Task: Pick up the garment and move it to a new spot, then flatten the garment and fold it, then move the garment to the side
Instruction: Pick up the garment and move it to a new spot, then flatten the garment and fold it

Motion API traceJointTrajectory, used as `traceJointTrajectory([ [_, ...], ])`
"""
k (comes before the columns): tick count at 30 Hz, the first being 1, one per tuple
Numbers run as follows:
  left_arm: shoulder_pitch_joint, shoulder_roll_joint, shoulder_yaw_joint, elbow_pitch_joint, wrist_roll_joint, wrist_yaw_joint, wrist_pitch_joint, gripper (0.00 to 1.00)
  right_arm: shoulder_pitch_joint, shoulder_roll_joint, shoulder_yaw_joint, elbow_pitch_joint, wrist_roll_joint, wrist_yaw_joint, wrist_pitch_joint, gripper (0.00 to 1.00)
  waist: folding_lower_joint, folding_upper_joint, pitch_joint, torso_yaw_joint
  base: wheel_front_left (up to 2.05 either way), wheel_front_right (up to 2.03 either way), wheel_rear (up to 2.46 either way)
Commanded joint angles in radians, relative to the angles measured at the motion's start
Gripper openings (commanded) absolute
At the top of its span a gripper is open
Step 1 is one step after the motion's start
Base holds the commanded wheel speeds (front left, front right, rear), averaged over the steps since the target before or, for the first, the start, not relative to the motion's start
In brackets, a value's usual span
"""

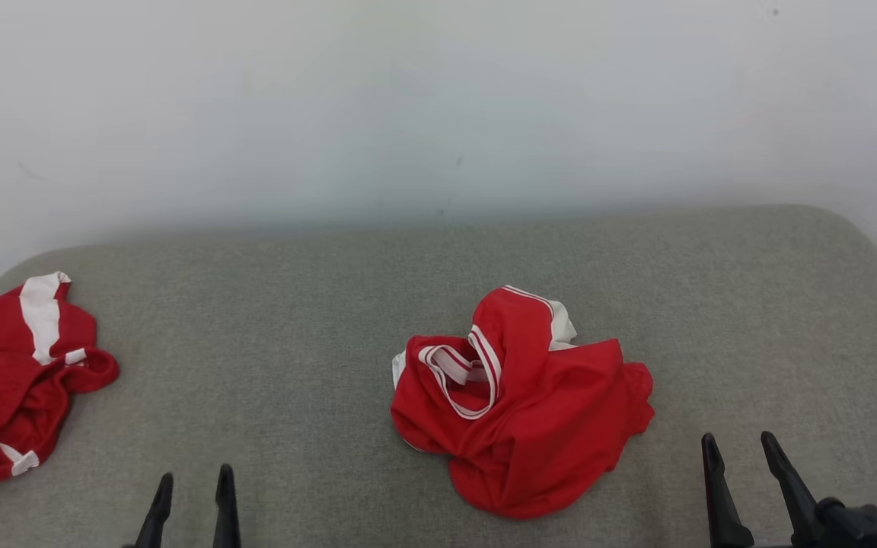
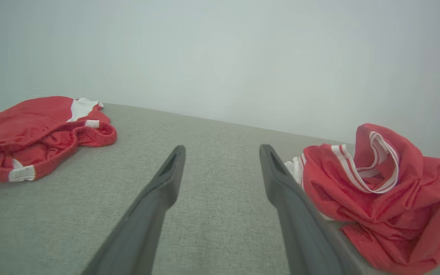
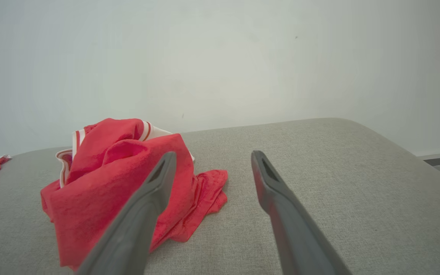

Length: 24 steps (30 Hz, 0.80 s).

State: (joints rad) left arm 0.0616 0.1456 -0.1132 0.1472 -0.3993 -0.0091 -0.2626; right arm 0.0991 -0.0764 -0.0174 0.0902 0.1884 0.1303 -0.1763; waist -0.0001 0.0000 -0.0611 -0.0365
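Observation:
A red garment (image 1: 522,403) with white striped trim lies crumpled in a heap at the middle of the grey fabric surface (image 1: 294,320). It shows at the right of the left wrist view as the garment (image 2: 380,194) and at the left of the right wrist view as the garment (image 3: 120,183). My left gripper (image 1: 193,481) is open near the front edge, left of the heap and apart from it; its open fingers (image 2: 166,179) frame bare fabric. My right gripper (image 1: 739,443) is open at the front right, just right of the heap, holding nothing.
A second red garment (image 1: 12,373) with white patches lies bunched at the far left edge of the surface, seen too as the second garment (image 2: 40,133). A pale wall (image 1: 438,106) stands behind. The surface's rounded right corner (image 3: 388,145) drops off to the floor.

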Motion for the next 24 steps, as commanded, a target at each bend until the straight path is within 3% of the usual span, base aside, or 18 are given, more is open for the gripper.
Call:
traceJointTrajectory([
  [1,0.021,0.001,0.01,-0.003,0.022,-0.006,-0.003,1.0,0.012,-0.011,0.004,0.006,-0.004,0.001,-0.01,1.0,0.0001,0.0,-0.014,0.014,0.0,0.0,0.0],
  [8,0.098,0.005,0.071,0.019,0.131,-0.058,-0.003,1.0,0.033,-0.038,0.028,0.068,0.015,0.001,-0.044,1.0,0.0001,0.0,-0.029,0.022,0.0,0.0,0.0],
  [24,0.124,-0.042,0.156,0.019,0.189,-0.11,-0.003,1.0,0.021,-0.04,0.048,0.101,0.014,0.001,-0.061,1.0,0.0001,0.0,-0.032,0.004,0.0,0.0,0.0],
])
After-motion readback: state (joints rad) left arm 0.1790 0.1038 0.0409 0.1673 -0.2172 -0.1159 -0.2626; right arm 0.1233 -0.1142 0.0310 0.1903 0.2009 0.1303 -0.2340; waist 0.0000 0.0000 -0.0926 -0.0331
